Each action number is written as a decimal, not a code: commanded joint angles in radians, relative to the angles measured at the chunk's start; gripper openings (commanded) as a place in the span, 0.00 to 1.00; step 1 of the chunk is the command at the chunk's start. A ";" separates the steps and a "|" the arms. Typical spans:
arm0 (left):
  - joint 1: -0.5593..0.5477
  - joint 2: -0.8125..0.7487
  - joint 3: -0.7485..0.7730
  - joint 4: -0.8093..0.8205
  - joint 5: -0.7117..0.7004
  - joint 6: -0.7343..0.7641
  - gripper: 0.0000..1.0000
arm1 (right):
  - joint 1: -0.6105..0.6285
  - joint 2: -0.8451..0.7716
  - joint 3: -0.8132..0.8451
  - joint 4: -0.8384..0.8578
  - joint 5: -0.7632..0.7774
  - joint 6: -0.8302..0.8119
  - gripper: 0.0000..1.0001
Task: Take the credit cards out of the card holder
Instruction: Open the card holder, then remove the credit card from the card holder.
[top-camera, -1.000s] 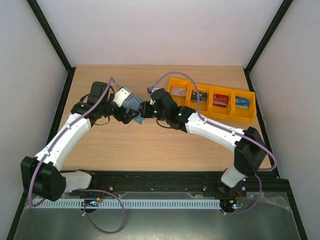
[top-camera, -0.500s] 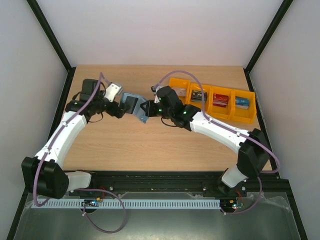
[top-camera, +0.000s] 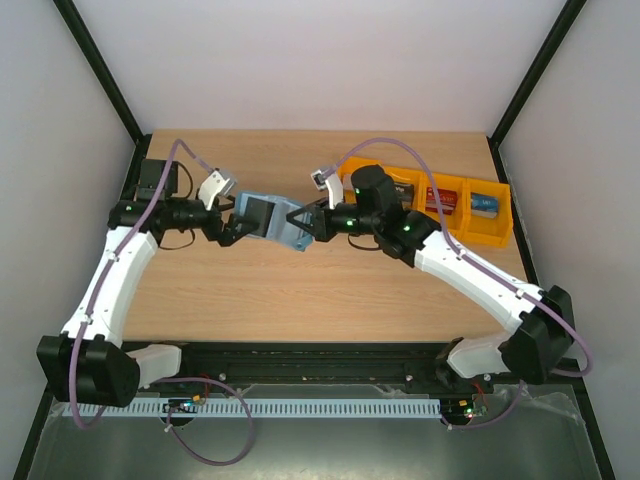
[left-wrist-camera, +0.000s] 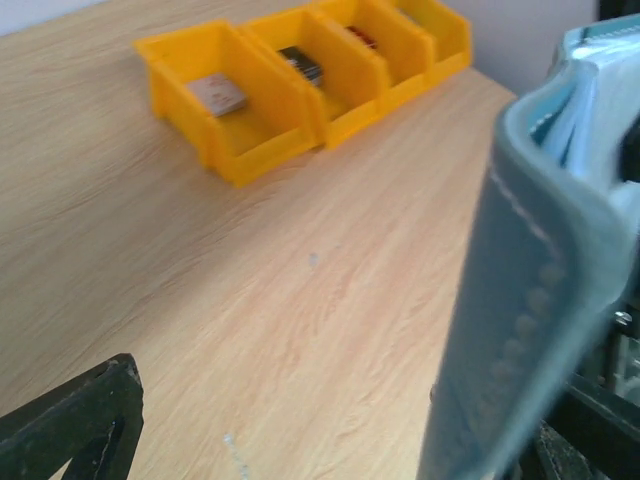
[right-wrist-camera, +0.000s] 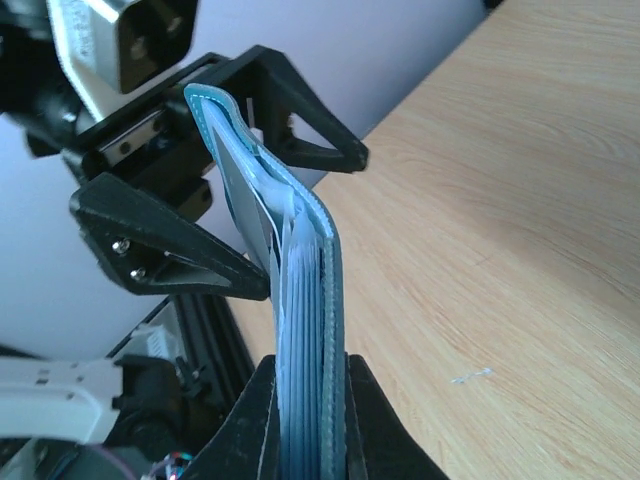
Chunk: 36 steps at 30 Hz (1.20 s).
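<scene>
**Teal card holder, raised on edge over the desk**

Right claw: fingers together, clamped on the holder's lower edge, so that it stands upright in the air at mid-desk.
Left claw: fingers spread wide, straddling the holder's opposite end; contact not discernible.
Orange bins: four in a row at the far right, well apart from the holder.
Small packs: one to a bin, grey, black, red, blue.
Right arm: overhangs the two leftmost bins from above.
</scene>
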 joint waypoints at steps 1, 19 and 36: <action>0.007 -0.027 0.034 -0.144 0.214 0.132 0.96 | -0.001 -0.057 -0.005 0.000 -0.178 -0.151 0.02; 0.007 -0.065 0.028 -0.106 0.210 -0.008 0.02 | -0.048 -0.080 0.004 -0.075 0.095 -0.124 0.39; -0.042 -0.038 0.048 -0.055 0.094 -0.097 0.02 | 0.098 -0.038 -0.032 0.283 -0.071 -0.011 0.26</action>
